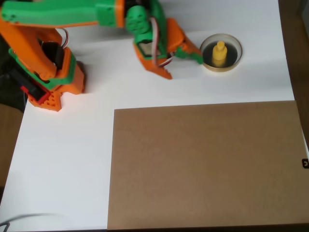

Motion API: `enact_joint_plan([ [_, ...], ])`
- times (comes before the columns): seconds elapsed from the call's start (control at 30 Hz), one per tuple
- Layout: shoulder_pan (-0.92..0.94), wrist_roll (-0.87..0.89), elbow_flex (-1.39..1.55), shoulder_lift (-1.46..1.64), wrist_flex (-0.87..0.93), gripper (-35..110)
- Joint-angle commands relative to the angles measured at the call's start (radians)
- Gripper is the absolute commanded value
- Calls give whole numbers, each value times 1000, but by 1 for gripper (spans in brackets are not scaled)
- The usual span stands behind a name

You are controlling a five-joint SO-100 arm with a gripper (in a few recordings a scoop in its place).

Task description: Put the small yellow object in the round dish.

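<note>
Overhead view: arm folded low, gripper apparently open, empty, beside round dish holding small yellow object.

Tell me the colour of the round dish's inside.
Dark, glossy black inside the round dish, with a pale tan rim; seen in the overhead view.

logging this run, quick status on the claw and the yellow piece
Claw open, empty, just left of the round dish. Small yellow object sits inside the dish, apart from the claw. Nothing in the way.
</note>
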Motion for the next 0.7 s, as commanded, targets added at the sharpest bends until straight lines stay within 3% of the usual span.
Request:
enact_joint_plan([
  [0.0, 81, -35, 107, 227, -8, 27],
  [0.67, 741, -41, 525, 759, -184, 28],
])
